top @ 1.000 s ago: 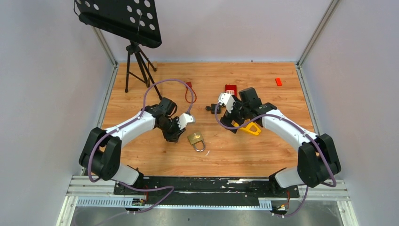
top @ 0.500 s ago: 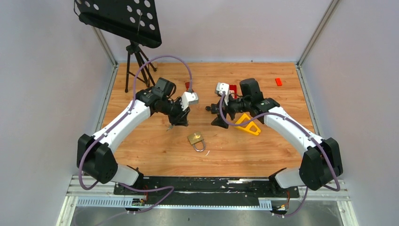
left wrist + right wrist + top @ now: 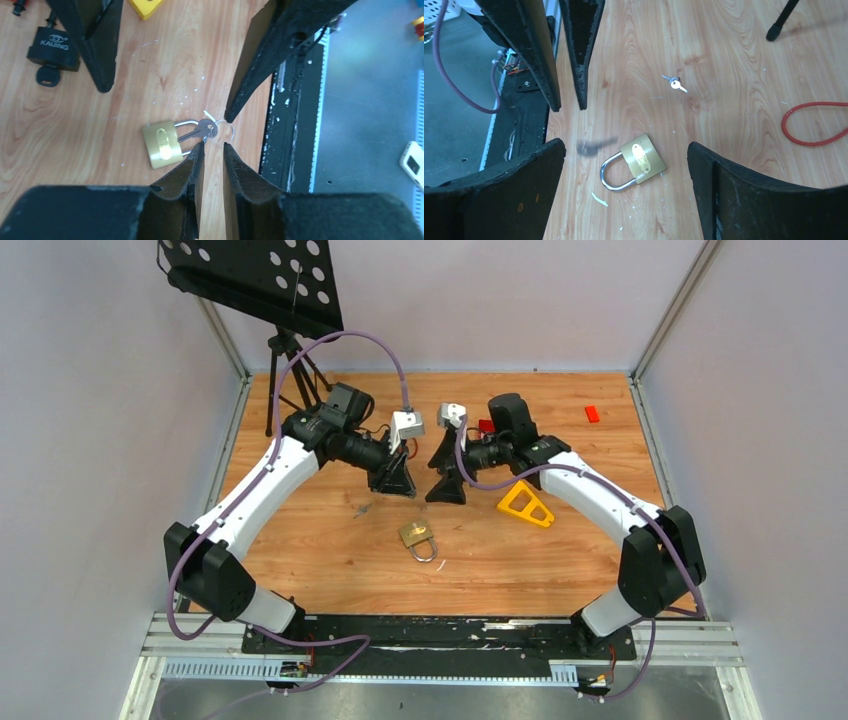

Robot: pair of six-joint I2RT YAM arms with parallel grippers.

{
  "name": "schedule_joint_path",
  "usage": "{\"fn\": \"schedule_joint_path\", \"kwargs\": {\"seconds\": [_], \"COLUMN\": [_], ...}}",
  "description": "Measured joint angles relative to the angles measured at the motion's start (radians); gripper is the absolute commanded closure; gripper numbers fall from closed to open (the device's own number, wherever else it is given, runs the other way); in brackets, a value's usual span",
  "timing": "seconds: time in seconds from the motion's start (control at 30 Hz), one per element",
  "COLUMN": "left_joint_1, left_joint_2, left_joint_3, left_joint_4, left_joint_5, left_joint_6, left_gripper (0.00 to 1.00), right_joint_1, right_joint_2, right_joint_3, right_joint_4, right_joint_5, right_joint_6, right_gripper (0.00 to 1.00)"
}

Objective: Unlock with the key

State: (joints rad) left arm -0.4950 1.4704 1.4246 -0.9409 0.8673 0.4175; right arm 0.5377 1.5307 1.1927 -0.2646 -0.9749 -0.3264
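Note:
A brass padlock (image 3: 417,538) lies flat on the wooden table, its shackle closed; it also shows in the left wrist view (image 3: 161,145) and the right wrist view (image 3: 643,159). My left gripper (image 3: 393,488) hangs above and behind it, its jaws (image 3: 213,145) almost together. A silver key (image 3: 201,131) on a ring dangles at its tips, and shows as a grey blur in the right wrist view (image 3: 594,145). My right gripper (image 3: 445,495) is wide open and empty above the padlock (image 3: 626,145), tip to tip with the left gripper (image 3: 569,107).
Another small set of keys (image 3: 362,508) lies on the table left of the padlock (image 3: 675,83). A black padlock (image 3: 54,44) with its key lies behind the grippers. A yellow triangle (image 3: 525,505), a red cable (image 3: 814,125), a red block (image 3: 592,413) and a tripod stand (image 3: 290,370) are around.
My left gripper rose from the table beside the brass padlock and swung back toward the centre. My right gripper moved left off the yellow triangle to face it above the padlock.

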Motion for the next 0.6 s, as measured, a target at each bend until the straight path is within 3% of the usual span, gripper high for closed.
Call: {"fn": "schedule_joint_path", "kwargs": {"seconds": [0.3, 0.6], "left_joint_1": [0.000, 0.000], "left_joint_2": [-0.009, -0.102], "left_joint_3": [-0.003, -0.150], "left_joint_4": [-0.005, 0.039], "left_joint_5": [0.048, -0.077], "left_joint_6": [-0.023, -0.003], "left_gripper": [0.74, 0.54], "right_joint_1": [0.051, 0.000], "right_joint_2": [0.043, -0.042], "right_joint_3": [0.017, -0.041], "right_joint_4": [0.020, -0.105], "right_joint_5": [-0.044, 0.067], "right_joint_6": [0.020, -0.130], "right_gripper": [0.17, 0.13]}}
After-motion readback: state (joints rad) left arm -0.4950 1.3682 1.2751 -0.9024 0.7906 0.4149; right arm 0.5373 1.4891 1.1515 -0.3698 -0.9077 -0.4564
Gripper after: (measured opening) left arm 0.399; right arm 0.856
